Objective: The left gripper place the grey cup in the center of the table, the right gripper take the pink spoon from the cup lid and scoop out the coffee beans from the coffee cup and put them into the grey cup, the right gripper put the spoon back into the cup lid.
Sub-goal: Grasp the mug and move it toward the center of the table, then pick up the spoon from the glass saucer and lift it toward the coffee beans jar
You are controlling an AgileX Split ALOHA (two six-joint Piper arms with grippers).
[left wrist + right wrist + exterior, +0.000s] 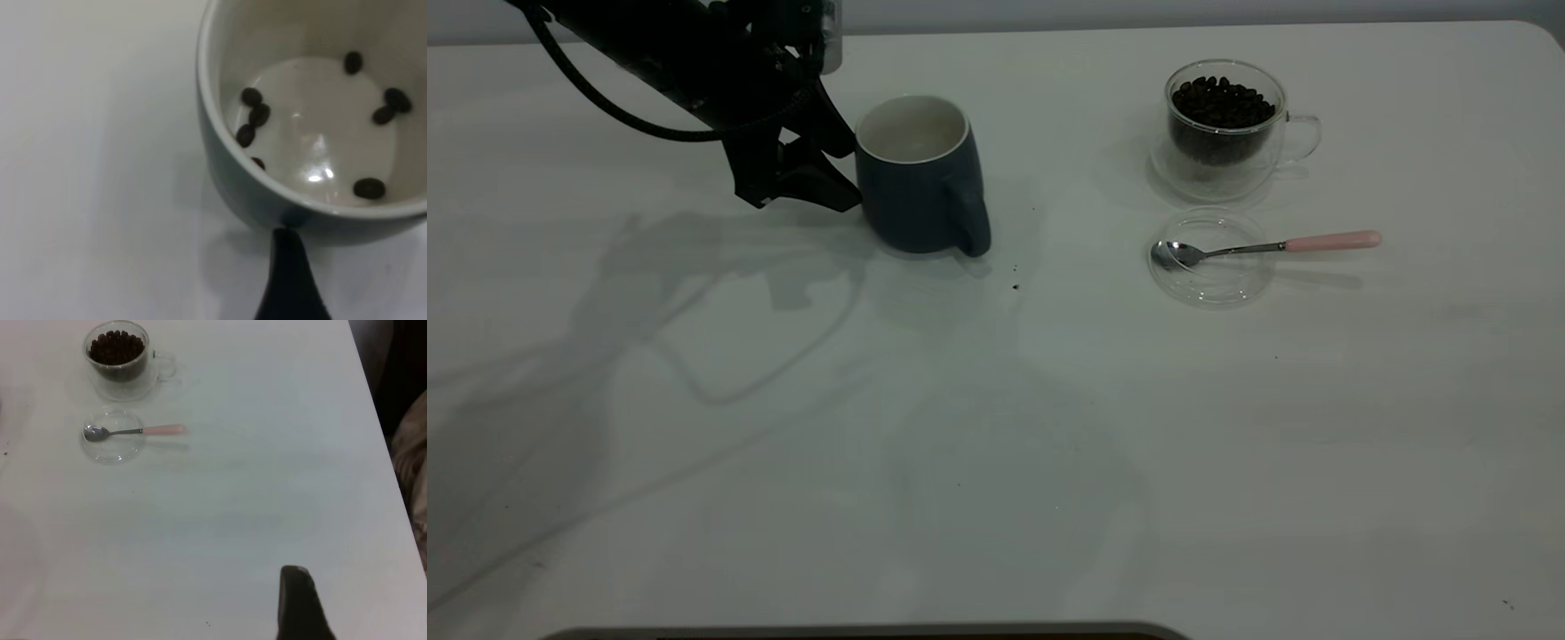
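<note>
The grey cup [921, 178] stands upright left of the table's middle, handle toward the front right. In the left wrist view the grey cup [267, 200] holds several coffee beans [252, 115]. My left gripper [845, 173] is open at the cup's left side; one fingertip [287, 243] touches the outer wall. The pink-handled spoon [1325, 241] lies with its bowl in the clear cup lid [1209, 276]. The glass coffee cup [1221, 124] full of beans stands behind the lid. My right gripper [300, 600] hangs over bare table, far from the spoon [163, 429].
A few loose specks [1016, 286] lie on the table right of the grey cup. The table's right edge [373, 407] shows in the right wrist view. A dark frame edge [871, 631] runs along the front.
</note>
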